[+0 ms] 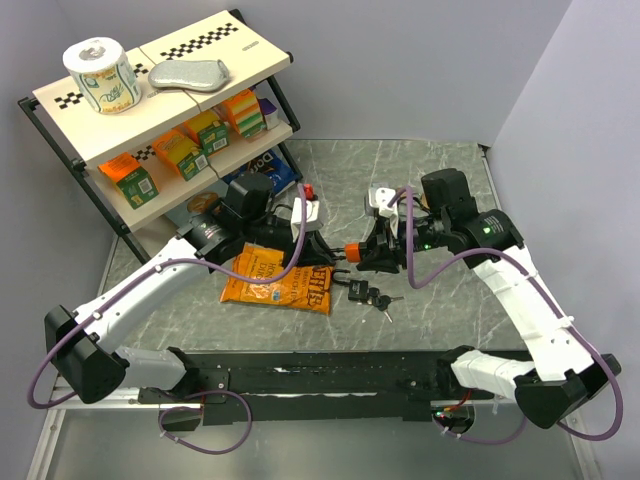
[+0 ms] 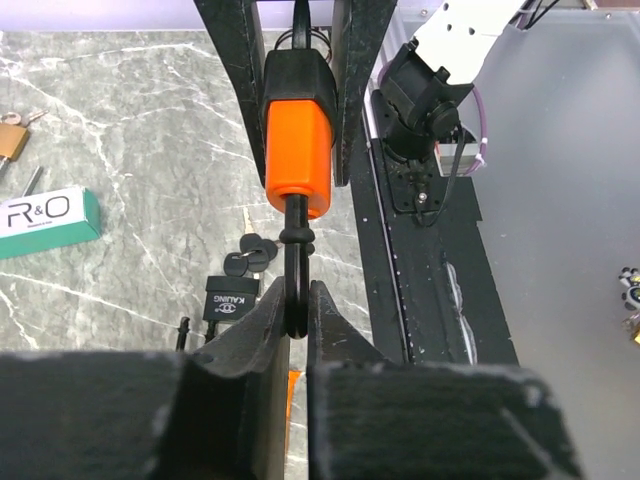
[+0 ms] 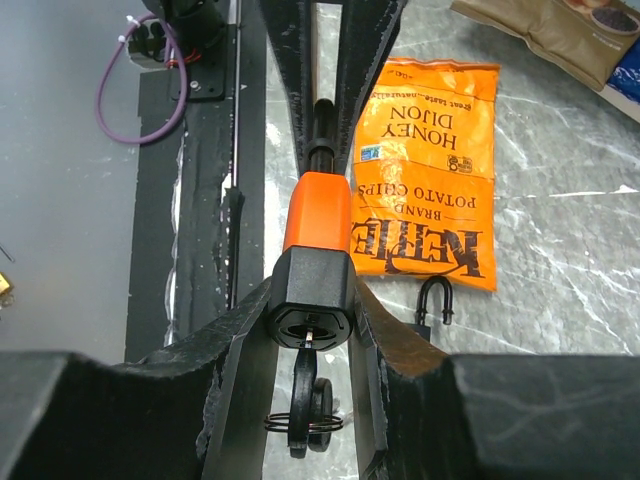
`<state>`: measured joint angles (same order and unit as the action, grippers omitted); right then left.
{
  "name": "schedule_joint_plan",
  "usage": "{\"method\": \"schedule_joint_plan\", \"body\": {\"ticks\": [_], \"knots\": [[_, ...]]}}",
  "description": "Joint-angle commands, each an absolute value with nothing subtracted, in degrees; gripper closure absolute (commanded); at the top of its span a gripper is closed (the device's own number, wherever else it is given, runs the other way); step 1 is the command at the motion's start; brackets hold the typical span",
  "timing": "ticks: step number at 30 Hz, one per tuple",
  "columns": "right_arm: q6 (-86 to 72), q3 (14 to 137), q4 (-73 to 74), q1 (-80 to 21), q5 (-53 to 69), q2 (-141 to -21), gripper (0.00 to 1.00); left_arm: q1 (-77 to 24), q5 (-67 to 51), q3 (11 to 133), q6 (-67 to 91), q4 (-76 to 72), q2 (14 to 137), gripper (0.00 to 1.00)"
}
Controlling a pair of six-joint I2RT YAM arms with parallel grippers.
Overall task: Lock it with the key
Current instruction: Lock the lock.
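An orange and black padlock hangs in the air between my two grippers. My right gripper is shut on the lock's black end. A key sticks in the keyhole there, with a second key hanging from its wire ring. In the left wrist view the orange body points toward my right gripper. Its black shackle is pinched between my left gripper's fingertips. In the top view my left gripper and right gripper face each other over the table's middle.
A second black padlock with keys lies on the marble table just below the grippers. An orange chip bag lies under the left arm. A stocked shelf stands at the back left. A green box and a brass padlock lie nearby.
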<state>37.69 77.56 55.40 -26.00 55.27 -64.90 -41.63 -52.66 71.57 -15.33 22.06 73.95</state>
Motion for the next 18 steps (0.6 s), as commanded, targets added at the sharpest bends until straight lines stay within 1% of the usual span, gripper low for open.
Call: {"method": "schedule_joint_plan", "body": {"ticks": [1, 2, 7, 11, 18], "knots": [[36.91, 78.66, 51.15, -26.46, 57.83, -65.04, 1.0, -41.57, -55.37, 72.6, -15.29, 19.87, 72.07, 0.94], [37.0, 78.66, 51.15, -26.37, 57.66, -65.21, 1.0, -41.49, -55.63, 72.6, -14.68, 19.52, 72.07, 0.99], [36.48, 77.87, 49.22, -27.5, 58.18, -65.74, 1.0, -42.8, -56.86, 72.42, -11.26, 16.53, 73.03, 0.99], [35.95, 77.43, 47.55, -29.35, 58.27, -66.79, 1.0, -43.68, -57.48, 72.51, -7.57, 11.36, 74.18, 0.99], [34.81, 75.94, 44.13, -31.73, 58.62, -68.2, 1.0, -46.14, -57.66, 73.48, -5.71, 7.21, 76.29, 0.99]]}}
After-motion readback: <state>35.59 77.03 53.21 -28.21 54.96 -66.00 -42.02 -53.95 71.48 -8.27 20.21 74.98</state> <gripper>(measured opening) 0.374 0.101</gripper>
